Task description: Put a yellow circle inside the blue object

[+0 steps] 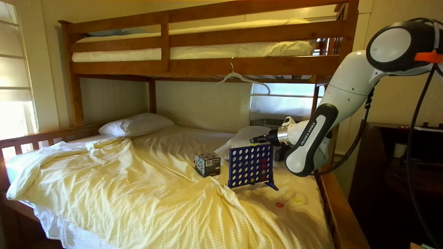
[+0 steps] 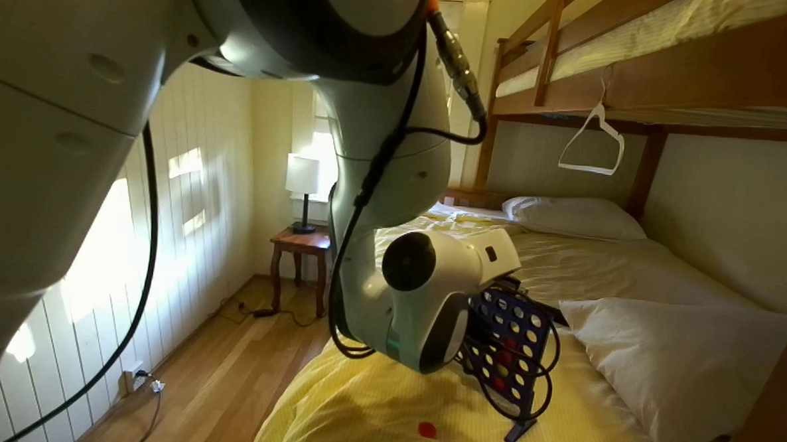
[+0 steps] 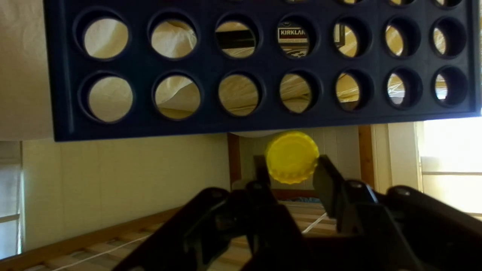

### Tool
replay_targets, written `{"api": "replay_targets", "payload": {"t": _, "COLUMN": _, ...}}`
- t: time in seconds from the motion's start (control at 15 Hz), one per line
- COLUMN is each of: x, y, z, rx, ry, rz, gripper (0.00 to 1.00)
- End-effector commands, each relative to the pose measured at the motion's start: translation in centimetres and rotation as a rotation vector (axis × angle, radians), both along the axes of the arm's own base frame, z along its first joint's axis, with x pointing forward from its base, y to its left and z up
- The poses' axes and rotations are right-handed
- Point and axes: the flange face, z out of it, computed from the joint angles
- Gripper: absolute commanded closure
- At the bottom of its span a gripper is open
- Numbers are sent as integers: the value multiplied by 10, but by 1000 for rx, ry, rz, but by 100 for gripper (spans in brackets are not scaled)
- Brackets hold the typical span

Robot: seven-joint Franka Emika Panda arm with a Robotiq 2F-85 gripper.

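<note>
My gripper [image 1: 255, 140] is shut on a yellow circle [image 3: 292, 150], a ridged disc pinched at its edges between the fingertips. The wrist view stands upside down. The blue object, an upright dark-blue grid with round holes [image 1: 229, 173], stands on the bed and fills the top of the wrist view [image 3: 211, 123]. The yellow circle is just above the grid's top edge; I cannot tell whether it touches. The grid holds a few red and yellow discs in its right-hand part. In an exterior view the arm hides the gripper and part of the grid [image 2: 525, 393].
A dark patterned box [image 1: 207, 165] stands behind the grid. A red disc [image 1: 279, 205] and another yellow disc [image 1: 297, 200] lie on the bed in front. A pillow [image 2: 679, 366] lies close beside the grid. A white hanger [image 1: 234, 74] hangs from the upper bunk rail [image 1: 290, 65].
</note>
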Motion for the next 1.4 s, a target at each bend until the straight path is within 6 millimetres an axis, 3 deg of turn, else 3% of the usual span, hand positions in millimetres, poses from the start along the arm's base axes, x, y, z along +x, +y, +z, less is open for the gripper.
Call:
{"api": "replay_targets", "payload": {"t": 0.0, "x": 6, "y": 1, "z": -2, "rx": 3, "ry": -27, "rz": -9, "gripper": 90}}
{"api": "replay_targets", "payload": {"t": 1.33, "x": 13, "y": 5, "z": -18, "rx": -25, "ry": -10, "rz": -18, "gripper": 90}}
